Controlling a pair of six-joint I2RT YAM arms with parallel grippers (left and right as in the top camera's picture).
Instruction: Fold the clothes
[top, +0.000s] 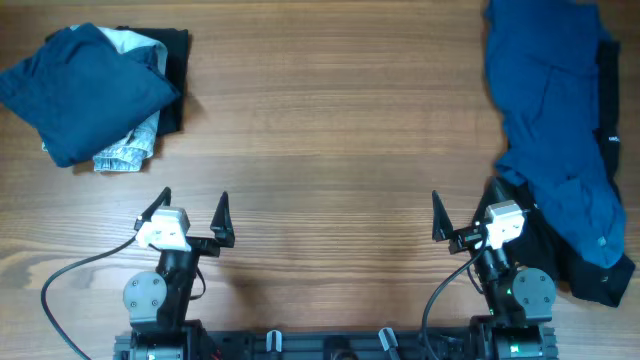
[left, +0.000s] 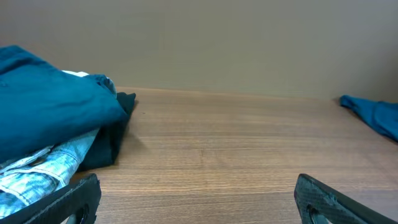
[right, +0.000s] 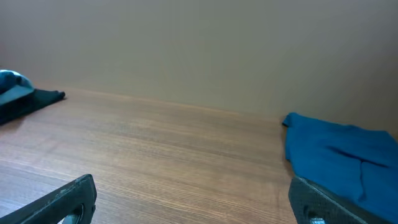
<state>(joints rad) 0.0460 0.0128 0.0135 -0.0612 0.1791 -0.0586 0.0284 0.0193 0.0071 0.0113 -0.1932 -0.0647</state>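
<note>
On wood-grain table (top: 330, 130): clothes (top: 85, 90) at both ends; wall (left: 249, 43) plain, perhaps beige; left pincer (top: 193, 200), right pincer (top: 465, 200) spread.

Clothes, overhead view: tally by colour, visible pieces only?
Blue: 2, left blue piece, right blue piece
Pale denim: 1, denim piece
Black or dark: 2, left black piece, right dark piece
Total: 5 visible; more may be hidden underneath.

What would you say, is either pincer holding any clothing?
No, the left pincer and the right pincer both stand open with nothing in them.
</note>
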